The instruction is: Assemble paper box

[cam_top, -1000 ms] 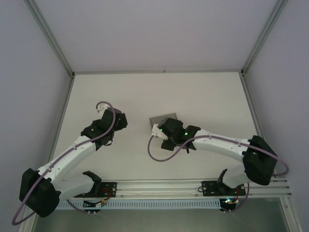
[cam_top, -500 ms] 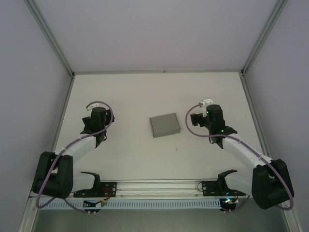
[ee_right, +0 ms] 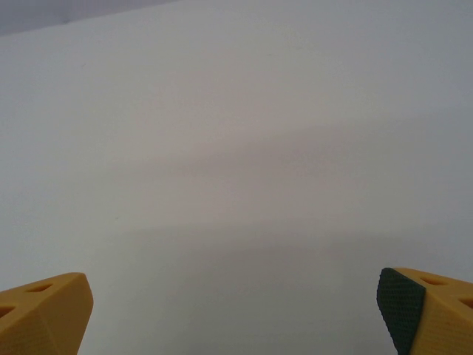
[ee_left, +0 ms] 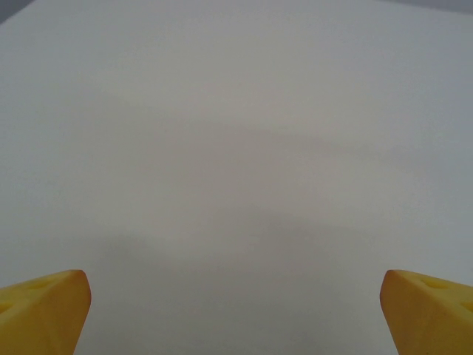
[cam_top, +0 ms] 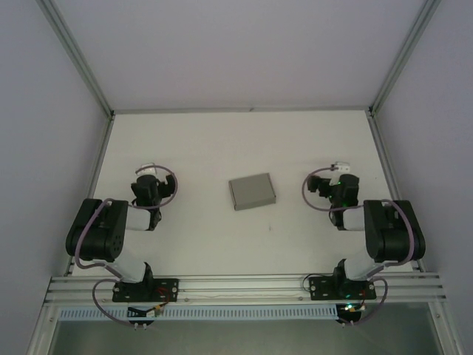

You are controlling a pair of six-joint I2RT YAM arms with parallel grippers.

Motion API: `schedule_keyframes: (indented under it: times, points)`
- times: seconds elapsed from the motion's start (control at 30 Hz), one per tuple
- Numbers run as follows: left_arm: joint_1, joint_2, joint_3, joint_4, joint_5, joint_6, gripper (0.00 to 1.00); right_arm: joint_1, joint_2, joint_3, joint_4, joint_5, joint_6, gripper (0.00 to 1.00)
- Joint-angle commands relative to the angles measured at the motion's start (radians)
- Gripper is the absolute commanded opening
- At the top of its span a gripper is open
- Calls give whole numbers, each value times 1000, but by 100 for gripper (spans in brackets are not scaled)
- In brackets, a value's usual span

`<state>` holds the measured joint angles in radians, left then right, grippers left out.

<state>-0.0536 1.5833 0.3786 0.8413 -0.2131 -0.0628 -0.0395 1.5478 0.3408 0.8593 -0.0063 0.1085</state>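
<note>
Paper box, shallow, plain grey, on table

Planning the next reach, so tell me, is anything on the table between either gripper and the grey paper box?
Nothing visible does. The paper box sits alone mid-table, with bare table on each side between it and the left gripper and the right gripper. Both grippers are open over bare tabletop.

White table enclosed by pale walls; aluminium rail in front
</note>
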Motion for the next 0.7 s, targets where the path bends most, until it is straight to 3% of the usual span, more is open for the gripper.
schedule_keyframes:
  times: [0.0,0.67]
  points:
    - [-1,4,11,71,27,21,100,-18,-2,43,57,-166,52,100]
    - [-17,1,25,43,26,41,100,-13,3,41,75,-169,47,100]
